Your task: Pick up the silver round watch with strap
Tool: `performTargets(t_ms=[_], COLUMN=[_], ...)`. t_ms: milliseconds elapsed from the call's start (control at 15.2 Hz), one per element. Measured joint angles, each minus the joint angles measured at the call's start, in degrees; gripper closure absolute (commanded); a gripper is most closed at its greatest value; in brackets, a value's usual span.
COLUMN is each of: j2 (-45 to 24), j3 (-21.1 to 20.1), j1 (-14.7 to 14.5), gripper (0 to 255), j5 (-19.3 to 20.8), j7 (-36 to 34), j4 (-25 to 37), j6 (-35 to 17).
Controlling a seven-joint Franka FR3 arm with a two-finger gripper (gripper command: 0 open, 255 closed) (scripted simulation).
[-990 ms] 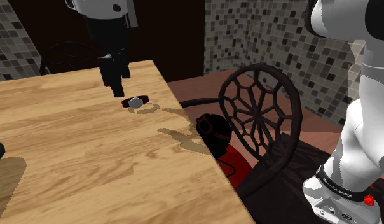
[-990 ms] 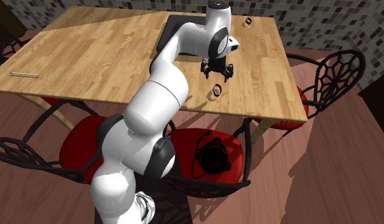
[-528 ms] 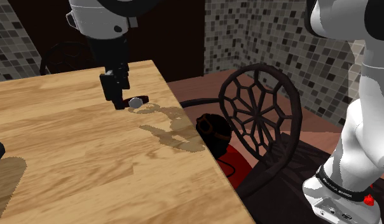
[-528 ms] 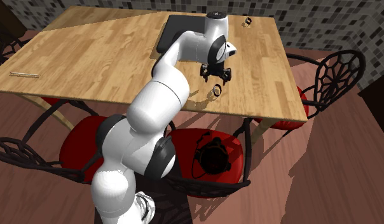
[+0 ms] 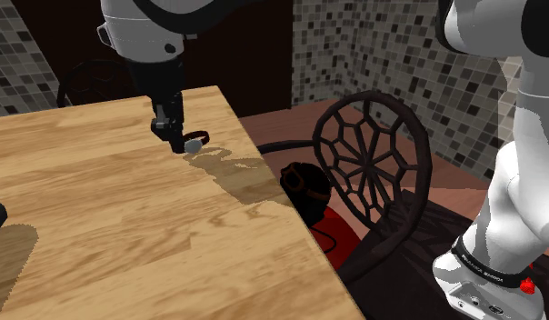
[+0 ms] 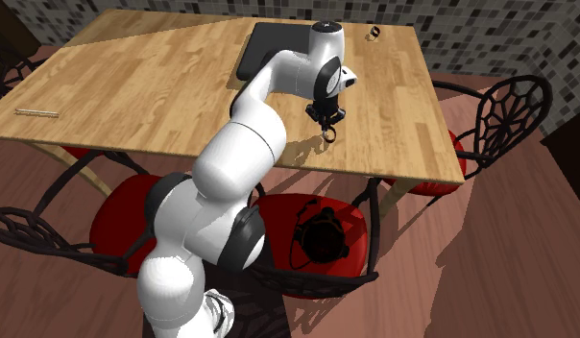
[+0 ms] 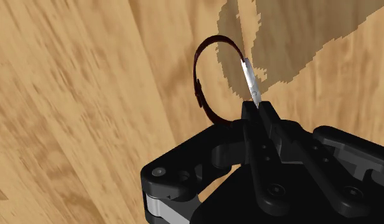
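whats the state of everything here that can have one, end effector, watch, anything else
black two-finger end effector: shut on the watch's silver case, down at table level
silver round watch with dark red strap: clasped edge-on between the fingers, strap closed in a loop, not lifted
black bag-like thing: lying loose on the red chair seat, untouched

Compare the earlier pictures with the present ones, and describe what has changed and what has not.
The claw came down to the table and shut on the silver watch, clasping its case. The watch remains on the wood near the table's edge, not lifted. The chair has not moved.
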State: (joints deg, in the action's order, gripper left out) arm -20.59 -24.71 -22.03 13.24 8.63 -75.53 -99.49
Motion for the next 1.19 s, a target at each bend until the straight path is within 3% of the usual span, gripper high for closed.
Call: performTargets(t_ms=[462, 1188], j2=[-0.31, -4.44], j3=[-0.03, 0.09], j1=[-0.30, -3.08], gripper=[255, 255], j5=[0.10, 1.74], j7=[0.13, 0.88], j4=[2.11, 16.96], j6=[1.80, 12.57])
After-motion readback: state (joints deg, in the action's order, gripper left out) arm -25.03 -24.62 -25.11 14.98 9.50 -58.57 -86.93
